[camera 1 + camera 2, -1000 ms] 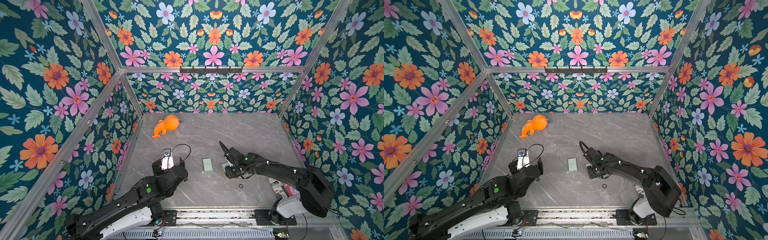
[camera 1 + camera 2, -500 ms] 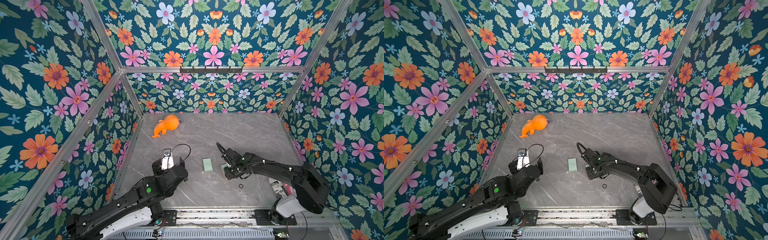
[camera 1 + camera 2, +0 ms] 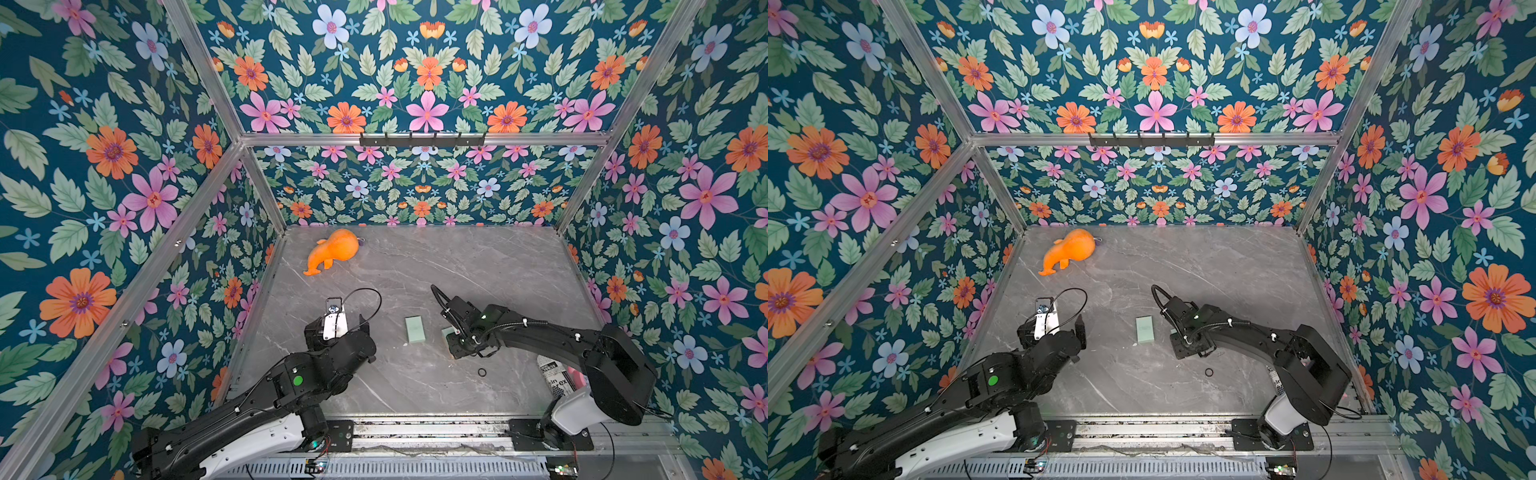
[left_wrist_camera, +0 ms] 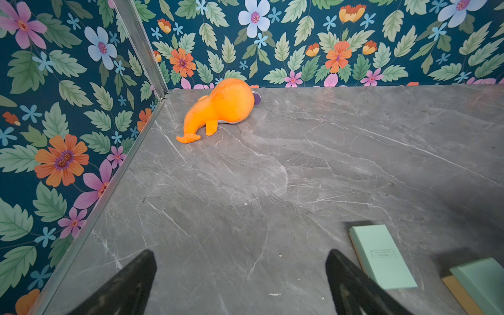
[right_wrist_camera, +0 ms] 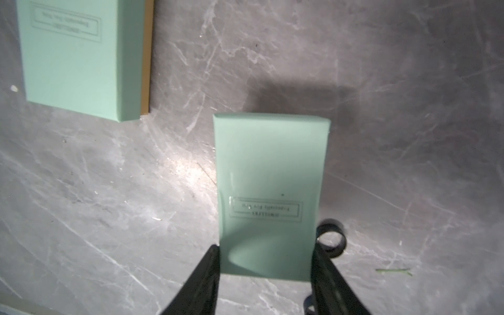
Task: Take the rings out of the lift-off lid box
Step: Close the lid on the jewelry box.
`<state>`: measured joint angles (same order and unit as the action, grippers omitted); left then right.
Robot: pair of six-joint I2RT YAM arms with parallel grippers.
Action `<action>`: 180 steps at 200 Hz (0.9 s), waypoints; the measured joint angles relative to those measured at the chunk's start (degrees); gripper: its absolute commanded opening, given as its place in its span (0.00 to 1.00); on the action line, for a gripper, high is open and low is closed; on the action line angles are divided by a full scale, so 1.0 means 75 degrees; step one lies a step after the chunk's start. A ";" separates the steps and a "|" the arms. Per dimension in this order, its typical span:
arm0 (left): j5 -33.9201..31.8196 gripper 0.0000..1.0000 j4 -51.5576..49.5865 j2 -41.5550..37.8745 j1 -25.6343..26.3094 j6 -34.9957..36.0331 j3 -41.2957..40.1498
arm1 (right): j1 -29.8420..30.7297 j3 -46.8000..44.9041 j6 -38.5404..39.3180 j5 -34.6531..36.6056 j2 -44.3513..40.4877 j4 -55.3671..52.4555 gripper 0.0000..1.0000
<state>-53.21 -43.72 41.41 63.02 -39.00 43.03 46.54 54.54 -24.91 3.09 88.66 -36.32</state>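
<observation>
A: How many mint-green ones?
B: Two: a held box piece [image 5: 270, 191] between the right fingers [image 5: 201, 281], and a loose box piece [image 5: 76, 54] well beyond their tips.
A: Rings?
B: One black ring [image 5: 330, 240] just beside a finger, and seemingly a second ring [image 5: 308, 302], partly hidden.
A: Others?
B: One orange plush toy [image 3: 332, 251] and one printed packet [image 3: 555, 376].

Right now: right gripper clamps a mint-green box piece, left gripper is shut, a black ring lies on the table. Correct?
Not quite. The left gripper is open: the left wrist view shows its fingers wide apart with bare table between them. The rest holds: the right gripper clamps the mint-green box piece and a black ring lies on the table.
</observation>
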 measured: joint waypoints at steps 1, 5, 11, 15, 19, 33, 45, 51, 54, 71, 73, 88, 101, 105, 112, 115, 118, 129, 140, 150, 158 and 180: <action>0.0000 0.99 0.0000 0.0000 0.0000 0.0000 0.0000 | 0.0000 0.0003 0.0000 0.0003 0.0000 0.0000 0.40; 0.0000 0.99 0.0000 0.0000 0.0000 0.0000 0.0000 | 0.0000 0.0006 0.0000 0.0006 0.0009 0.0000 0.39; 0.0000 0.99 0.0000 0.0000 0.0000 0.0000 0.0000 | 0.0003 0.0015 0.0000 0.0009 0.0017 -0.0003 0.39; 0.0000 0.99 0.0000 0.0000 0.0000 0.0000 0.0000 | 0.0000 0.0020 0.0000 0.0009 0.0023 -0.0006 0.39; 0.0000 1.00 0.0000 0.0000 0.0000 0.0000 0.0000 | 0.0000 0.0020 0.0000 0.0009 0.0029 -0.0006 0.39; 0.0000 0.99 0.0000 0.0003 0.0000 0.0000 0.0000 | 0.0000 0.0020 0.0000 0.0012 0.0032 -0.0006 0.39; 0.0000 1.00 0.0000 0.0003 0.0000 0.0000 0.0000 | 0.0000 0.0023 0.0000 0.0012 0.0029 -0.0012 0.39; 0.0000 0.99 0.0000 0.0003 0.0000 0.0000 0.0000 | 0.0000 0.0023 0.0000 0.0012 0.0020 -0.0017 0.39; 0.0000 0.99 0.0000 0.0003 0.0000 0.0000 0.0000 | 0.0000 0.0020 -0.0003 0.0012 0.0012 -0.0017 0.39; 0.0000 0.99 0.0000 0.0006 0.0000 0.0000 0.0000 | 0.0000 0.0003 -0.0023 0.0012 -0.0026 -0.0020 0.39; 0.0000 1.00 0.0000 0.0009 0.0000 0.0000 0.0000 | 0.0000 0.0003 -0.0035 0.0012 -0.0029 -0.0023 0.39; 0.0000 1.00 0.0000 0.0023 0.0000 0.0000 0.0000 | 0.0000 -0.0023 -0.0058 0.0009 -0.0044 -0.0023 0.39; 0.0003 0.99 0.0000 0.0032 0.0000 0.0000 0.0000 | 0.0000 -0.0026 -0.0061 0.0012 -0.0044 -0.0020 0.39; 0.0003 0.99 0.0000 0.0032 0.0000 0.0000 0.0000 | 0.0000 -0.0026 -0.0061 0.0012 -0.0044 -0.0023 0.39; 0.0003 0.99 0.0000 0.0029 0.0000 0.0000 0.0000 | 0.0000 -0.0026 -0.0064 0.0012 -0.0044 -0.0023 0.39; 0.0003 1.00 0.0000 0.0029 0.0000 0.0000 0.0000 | 0.0000 -0.0029 -0.0067 0.0012 -0.0044 -0.0023 0.38; 0.0000 1.00 0.0000 0.0029 0.0000 0.0000 0.0000 | 0.0000 -0.0029 -0.0070 0.0012 -0.0044 -0.0020 0.38; 0.0003 1.00 0.0000 0.0029 0.0000 0.0000 0.0000 | 0.0000 -0.0038 -0.0087 0.0012 -0.0044 -0.0017 0.39; 0.0003 1.00 0.0000 0.0029 0.0000 0.0000 0.0000 | 0.0000 -0.0050 -0.0119 0.0012 -0.0061 -0.0012 0.38; 0.0003 1.00 0.0000 0.0029 0.0000 0.0000 0.0000 | 0.0000 -0.0055 -0.0149 0.0009 -0.0079 -0.0026 0.38; 0.0003 1.00 0.0000 0.0029 0.0000 0.0000 0.0000 | 0.0000 -0.0067 -0.0195 0.0009 -0.0093 -0.0047 0.38; 0.0003 1.00 0.0000 0.0038 0.0000 0.0000 0.0000 | 0.0000 -0.0067 -0.0245 0.0009 -0.0102 -0.0093 0.37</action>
<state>-53.19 -43.72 41.69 63.02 -39.00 43.03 46.54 54.04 -26.74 3.16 87.90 -37.01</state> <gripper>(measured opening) 0.995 0.492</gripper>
